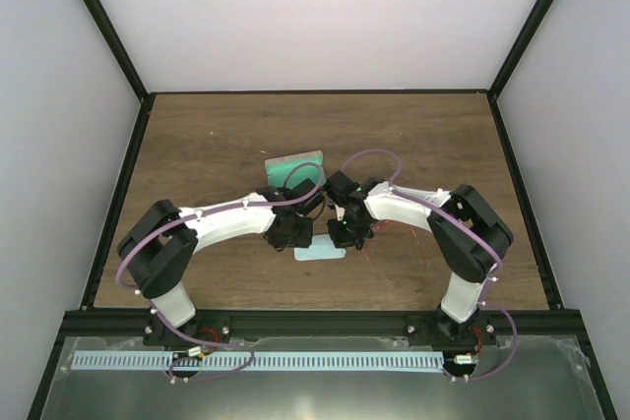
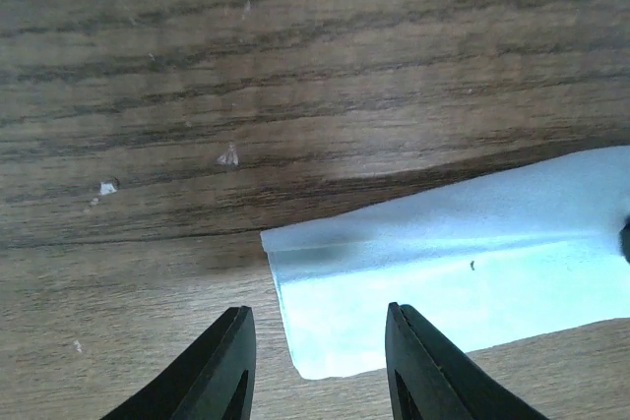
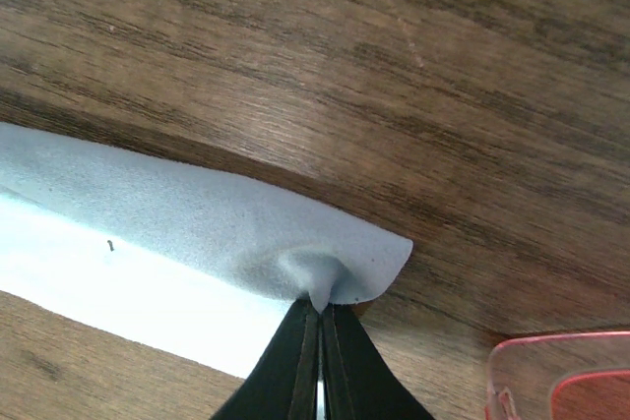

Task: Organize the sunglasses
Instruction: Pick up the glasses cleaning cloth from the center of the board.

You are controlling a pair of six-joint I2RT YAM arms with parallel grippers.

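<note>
A small light-blue cloth (image 1: 320, 254) lies on the wooden table between the two grippers. My right gripper (image 3: 320, 310) is shut on the cloth's (image 3: 197, 233) right corner and pinches it up into a fold. My left gripper (image 2: 317, 341) is open, its fingertips either side of the cloth's (image 2: 443, 272) left corner, just above it. The sunglasses (image 3: 561, 381) show as a thin red frame and lens at the lower right of the right wrist view, and faintly as red wire (image 1: 376, 235) by the right gripper in the top view. The grey case with green lining (image 1: 295, 168) lies open behind the arms.
The wooden table (image 1: 217, 145) is bounded by a black frame and white walls. Both arms bend inward and meet near the table's middle.
</note>
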